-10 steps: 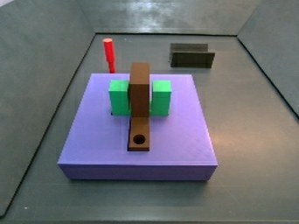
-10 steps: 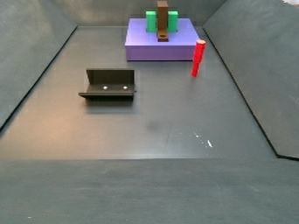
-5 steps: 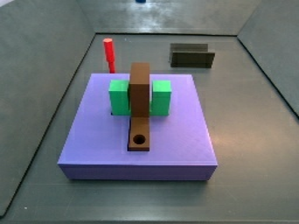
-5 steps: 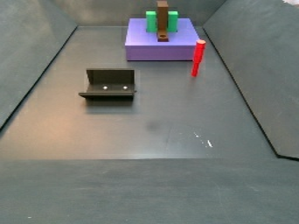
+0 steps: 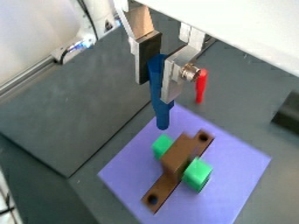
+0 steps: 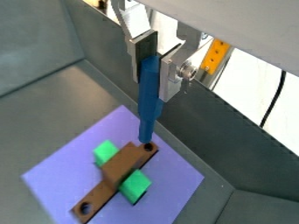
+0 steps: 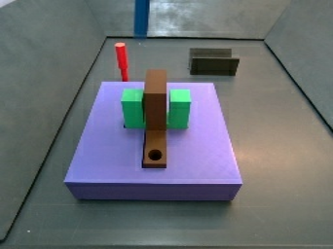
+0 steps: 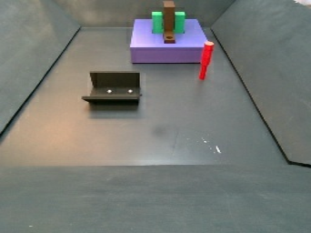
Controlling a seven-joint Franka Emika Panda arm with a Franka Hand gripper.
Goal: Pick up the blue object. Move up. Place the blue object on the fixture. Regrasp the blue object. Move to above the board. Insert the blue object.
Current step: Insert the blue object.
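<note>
Even soft light, faint floor sheen, wrist views slightly blurred

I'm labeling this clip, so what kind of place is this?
Probably a robot test cell for peg insertion: bare grey walled floor, a lavender board carrying a holed brown bar, and the tool high above it, shut on the blue object.

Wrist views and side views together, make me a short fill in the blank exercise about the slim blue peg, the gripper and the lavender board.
1. The gripper is shut on the slim ____ peg, high above the lavender-blue board.
2. The long brown bar on the board lies between two ____ blocks.
3. The upright red peg stands on the grey floor ____ the board.
4. The dark L-shaped fixture holds ____ piece.

Missing words: blue; green; beside; no
</note>
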